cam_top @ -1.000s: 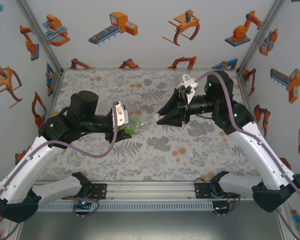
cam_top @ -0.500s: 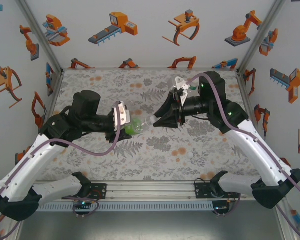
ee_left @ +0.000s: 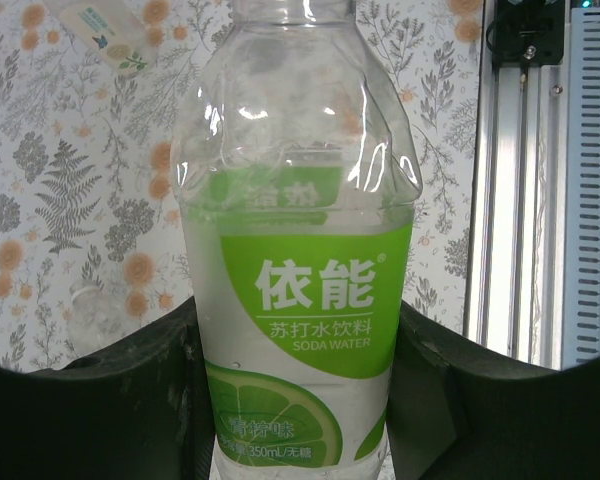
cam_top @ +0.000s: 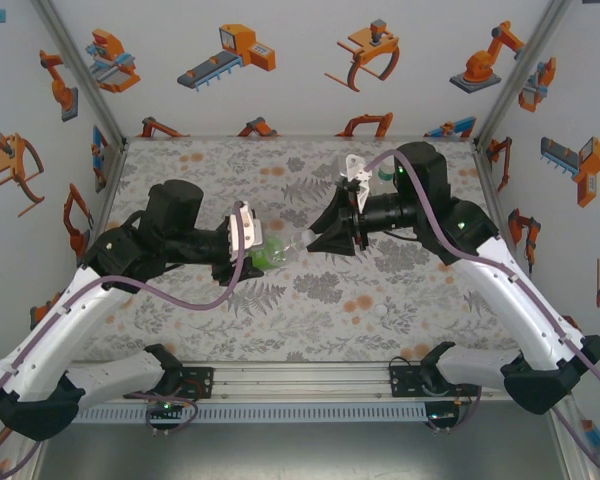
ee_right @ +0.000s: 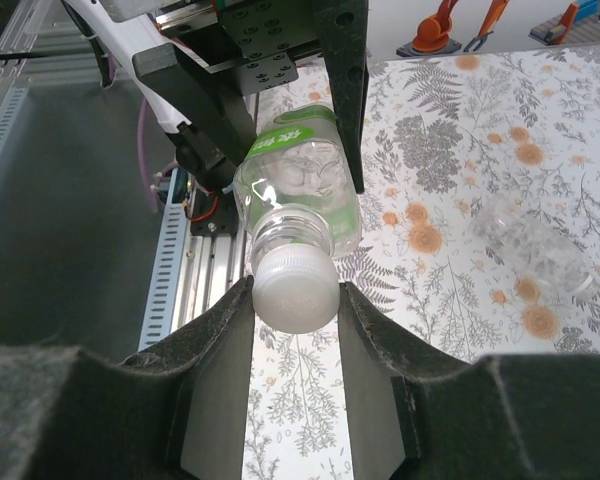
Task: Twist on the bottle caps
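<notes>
Green-labelled bottle (cam_top: 272, 254), seemingly aloft, between left gripper (cam_top: 253, 250) and right gripper (cam_top: 311, 238).

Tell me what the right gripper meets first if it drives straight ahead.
The right gripper meets the white cap at once: it sits between its jaws, on the neck of the green-labelled bottle. Going on would likely press that bottle into the left gripper holding it.
</notes>
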Robot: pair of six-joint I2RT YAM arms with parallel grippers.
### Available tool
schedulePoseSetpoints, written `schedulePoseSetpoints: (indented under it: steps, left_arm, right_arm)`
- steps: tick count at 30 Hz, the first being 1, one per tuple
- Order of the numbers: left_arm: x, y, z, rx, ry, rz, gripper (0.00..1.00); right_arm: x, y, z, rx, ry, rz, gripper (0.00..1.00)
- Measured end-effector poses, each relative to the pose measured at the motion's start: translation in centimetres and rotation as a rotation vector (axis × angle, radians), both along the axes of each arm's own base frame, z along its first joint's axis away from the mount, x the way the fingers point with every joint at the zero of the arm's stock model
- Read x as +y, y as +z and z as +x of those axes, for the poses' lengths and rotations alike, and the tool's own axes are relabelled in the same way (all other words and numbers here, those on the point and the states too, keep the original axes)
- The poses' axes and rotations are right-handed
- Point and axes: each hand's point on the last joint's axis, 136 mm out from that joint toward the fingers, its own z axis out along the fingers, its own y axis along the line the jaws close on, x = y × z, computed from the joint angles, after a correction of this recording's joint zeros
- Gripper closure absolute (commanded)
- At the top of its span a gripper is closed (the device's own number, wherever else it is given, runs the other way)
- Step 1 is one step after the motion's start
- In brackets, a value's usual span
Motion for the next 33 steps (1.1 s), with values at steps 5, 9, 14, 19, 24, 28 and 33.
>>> schedulePoseSetpoints:
  steps: [5, 9, 14, 19, 24, 28, 33]
  left_arm:
    - [0.0, -0.2, -0.1, 0.007, -0.003, 0.005, 0.86]
    - [-0.1, -0.2, -0.2, 0.009, -0.007, 0.007, 0.86]
    - [0.0, -0.2, -0.2, 0.009, -0.007, 0.008, 0.86]
    - [0.0, -0.2, -0.2, 0.009, -0.006, 0.007, 0.86]
    - [0.0, -0.3, -0.3, 0.012, -0.009, 0.008, 0.86]
    - [-0.1, -0.4, -0.6, 0.02, -0.017, 0.012, 0.87]
    - [-0.2, -0.5, -0.9, 0.038, -0.033, 0.013, 0.87]
  right_arm:
    - [0.3, 0.0, -0.4, -0.003, 0.015, 0.0, 0.87]
    - [0.4, -0.1, -0.5, -0.003, 0.023, -0.002, 0.88]
    - [0.4, -0.1, -0.5, -0.003, 0.023, -0.002, 0.88]
    - [0.5, -0.1, -0.5, -0.006, 0.02, -0.003, 0.88]
    - [0.6, -0.1, -0.7, -0.004, 0.027, -0.012, 0.9]
    - [0.7, -0.4, -1.0, -0.021, 0.04, -0.029, 0.91]
    - [0.7, -0.5, -1.6, -0.06, 0.059, -0.041, 0.92]
